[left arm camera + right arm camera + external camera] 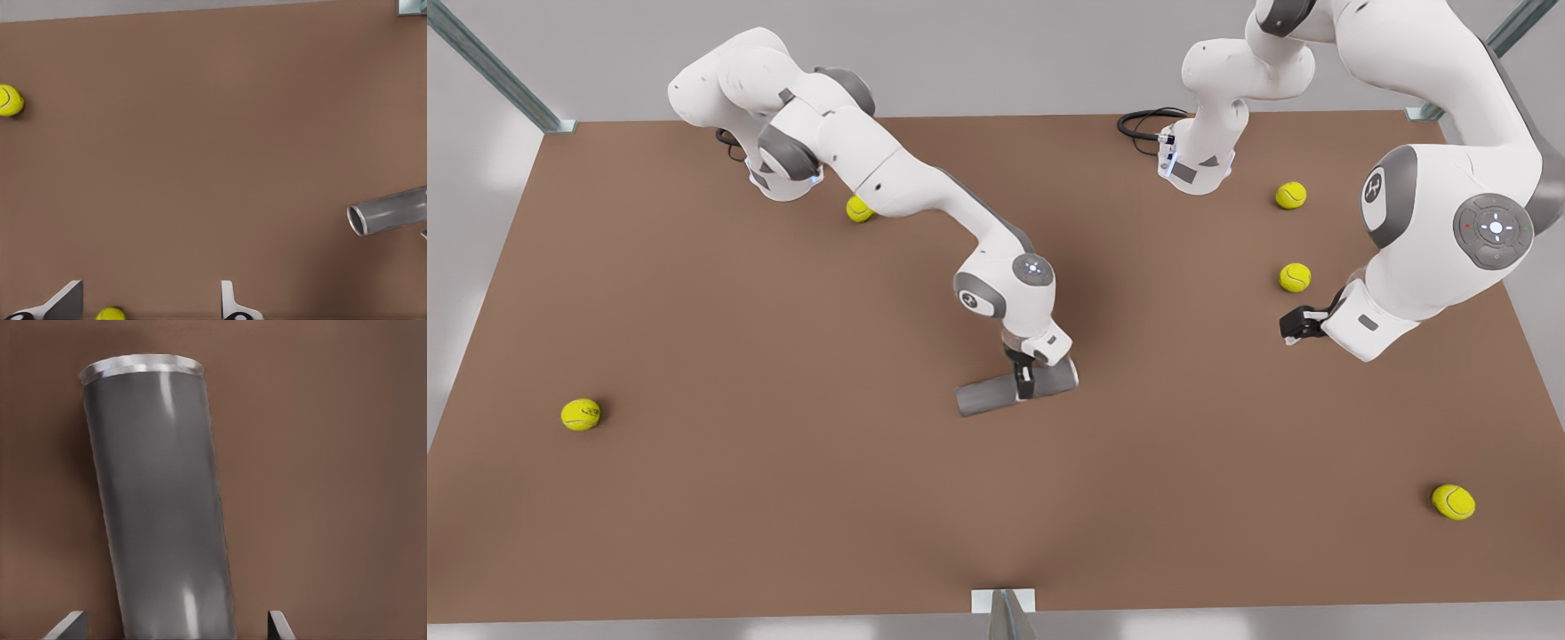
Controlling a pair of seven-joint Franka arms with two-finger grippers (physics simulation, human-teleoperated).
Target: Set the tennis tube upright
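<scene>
While right claw (1024, 382) straddles lying tube (1016, 391) open, left claw (1294, 327) idle open: rigid, slick, light; grip mid-body.

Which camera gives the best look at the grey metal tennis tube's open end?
The left wrist view: the grey metallic tennis tube shows its hollow mouth. The front view shows it lying under the right end effector; the right wrist view shows its side wall.

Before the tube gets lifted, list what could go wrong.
1. The right claw straddles the lying tube with fingers open; the round, smooth wall could roll or slip as they close.
2. The grip sits about at the tube's middle, but an end may still sag when tipped upright.
3. The left claw waits, open, near a ball; a swing could knock it.
</scene>
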